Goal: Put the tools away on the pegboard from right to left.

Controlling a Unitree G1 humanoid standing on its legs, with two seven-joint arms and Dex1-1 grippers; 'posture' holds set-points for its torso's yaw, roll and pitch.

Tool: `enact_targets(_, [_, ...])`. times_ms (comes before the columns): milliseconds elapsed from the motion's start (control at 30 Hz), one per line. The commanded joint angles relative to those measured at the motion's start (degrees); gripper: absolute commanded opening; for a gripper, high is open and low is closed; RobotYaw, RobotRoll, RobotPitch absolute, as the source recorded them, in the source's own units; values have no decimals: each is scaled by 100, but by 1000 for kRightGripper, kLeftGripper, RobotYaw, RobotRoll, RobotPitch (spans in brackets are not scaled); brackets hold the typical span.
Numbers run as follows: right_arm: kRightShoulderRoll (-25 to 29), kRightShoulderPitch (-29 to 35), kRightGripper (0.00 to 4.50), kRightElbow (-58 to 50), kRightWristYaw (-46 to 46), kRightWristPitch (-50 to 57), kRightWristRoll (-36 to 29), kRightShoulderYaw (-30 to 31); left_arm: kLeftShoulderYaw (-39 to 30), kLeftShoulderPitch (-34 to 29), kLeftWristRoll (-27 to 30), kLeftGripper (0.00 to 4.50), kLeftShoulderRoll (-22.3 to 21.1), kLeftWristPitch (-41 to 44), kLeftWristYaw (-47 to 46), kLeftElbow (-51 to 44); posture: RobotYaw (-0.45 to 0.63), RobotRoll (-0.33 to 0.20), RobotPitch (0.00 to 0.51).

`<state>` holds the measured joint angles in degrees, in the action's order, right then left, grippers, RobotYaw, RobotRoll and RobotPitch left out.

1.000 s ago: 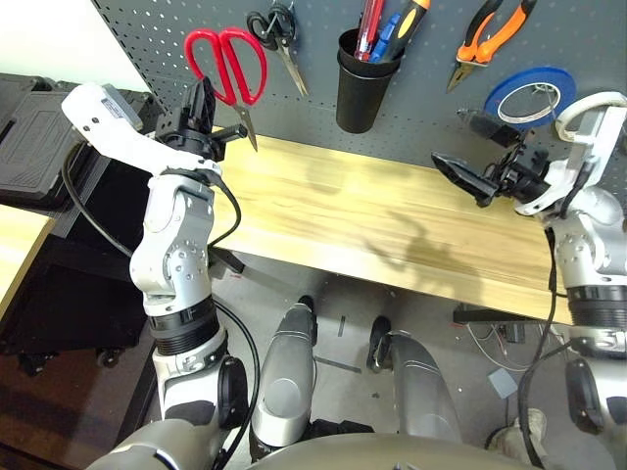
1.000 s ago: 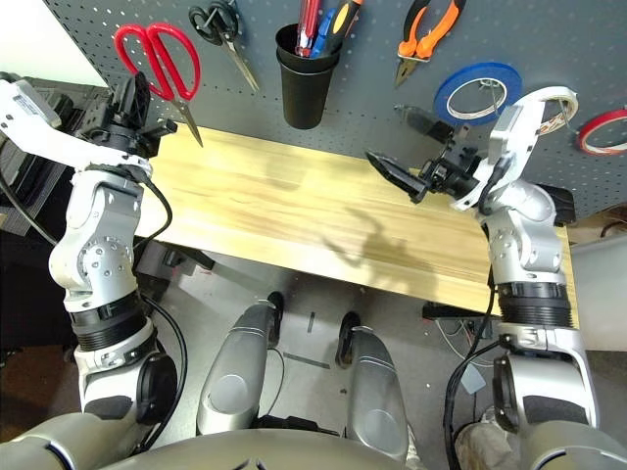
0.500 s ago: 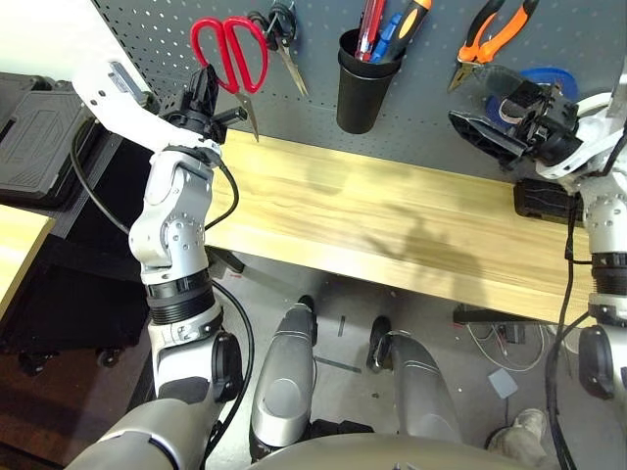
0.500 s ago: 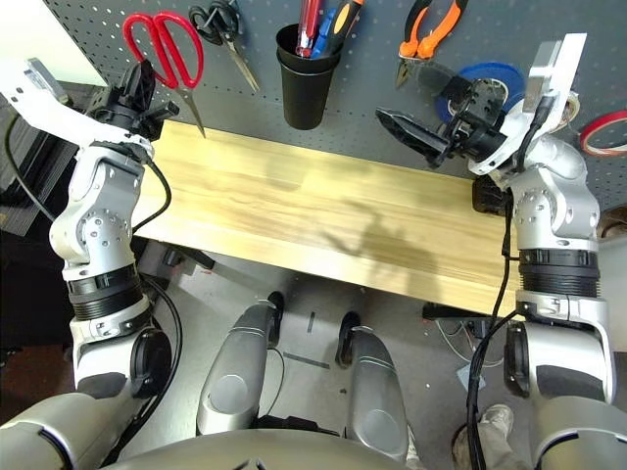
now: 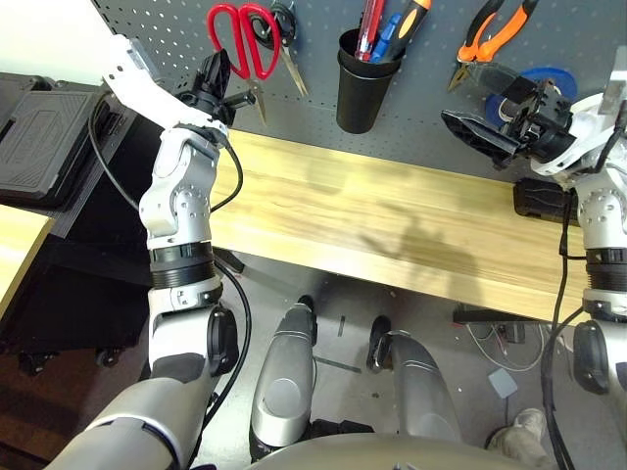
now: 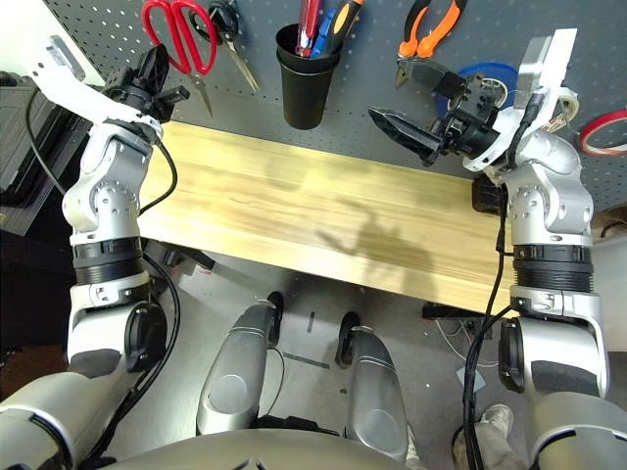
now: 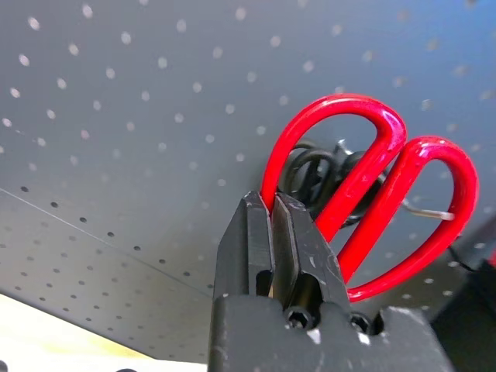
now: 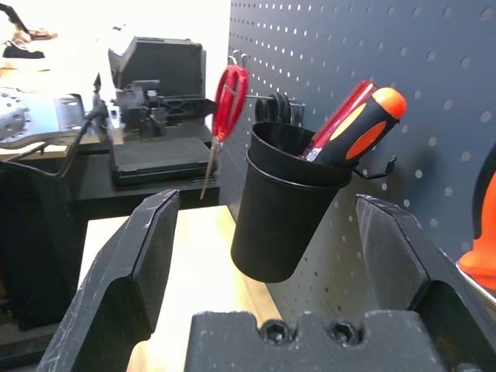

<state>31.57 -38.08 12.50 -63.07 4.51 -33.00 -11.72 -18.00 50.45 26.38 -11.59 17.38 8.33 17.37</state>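
Note:
My left gripper (image 5: 217, 82) is shut on the red-handled scissors (image 5: 245, 37) and holds them up against the pegboard (image 5: 167, 20). In the left wrist view its fingers (image 7: 298, 240) pinch one red loop (image 7: 364, 174), in front of the black-handled scissors (image 7: 314, 174). A thin metal hook (image 7: 425, 211) shows by the other loop. My right gripper (image 6: 413, 102) hangs open near the board, empty. The orange-and-black pliers (image 5: 495, 29) and the red tape ring (image 6: 602, 132) hang on hooks. The red-handled screwdriver (image 8: 341, 116) stands in the black cup (image 5: 361, 90).
The black-handled scissors (image 5: 284, 24) hang just right of the red ones. A blue tape roll (image 6: 485, 78) hangs behind my right gripper. The wooden table (image 5: 372, 206) runs below the board, with a black box (image 5: 544, 196) at its right end. Black cases (image 5: 39, 117) sit left.
My left gripper has moved the red scissors to the right along the board, towards the black scissors. My right gripper rose a little beside the blue tape.

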Motion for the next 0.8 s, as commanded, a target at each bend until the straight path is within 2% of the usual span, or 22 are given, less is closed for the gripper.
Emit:
enact_targets(33, [-49, 55, 4500, -54, 76, -104, 122, 42, 51, 349, -204, 59, -54, -374, 164, 867, 234, 0, 259])
enact_targets(133, [-140, 134, 4500, -60, 168, -217, 250, 89, 176, 830, -478, 59, -116, -718, 337, 2027, 229, 0, 257])
enact_targets(233, [-211, 224, 4500, -12, 244, -393, 409, 135, 469, 1031, -938, 59, -249, -984, 449, 2905, 214, 0, 254])
enact_targets(267, [-254, 265, 4500, 7, 318, -480, 477, 144, 554, 999, -1034, 679, -262, -1039, 516, 3022, 202, 0, 255])
enact_targets(300, [-297, 306, 4500, 28, 404, -569, 546, 149, 653, 931, -1138, 883, -275, -1120, 590, 3070, 202, 0, 255])
enact_targets(367, [-394, 433, 4500, 59, 554, -774, 683, 152, 781, 673, -1262, 1601, -270, -1183, 685, 2984, 202, 0, 255])
enact_targets(600, [-662, 876, 4500, 144, 1241, -1189, 1067, 117, 1064, -498, -1433, 4351, -264, -914, 891, 1974, 197, 0, 264])
enact_targets(633, [-674, 903, 4500, 166, 1303, -1232, 1107, 123, 1082, -594, -1434, 4470, -265, -847, 892, 1860, 199, 0, 266])
enact_targets(800, [-955, 1240, 4500, 615, 2293, -1805, 1654, 24, 1156, -1665, -1433, 4470, -227, -1008, 1021, 915, 203, 0, 269])
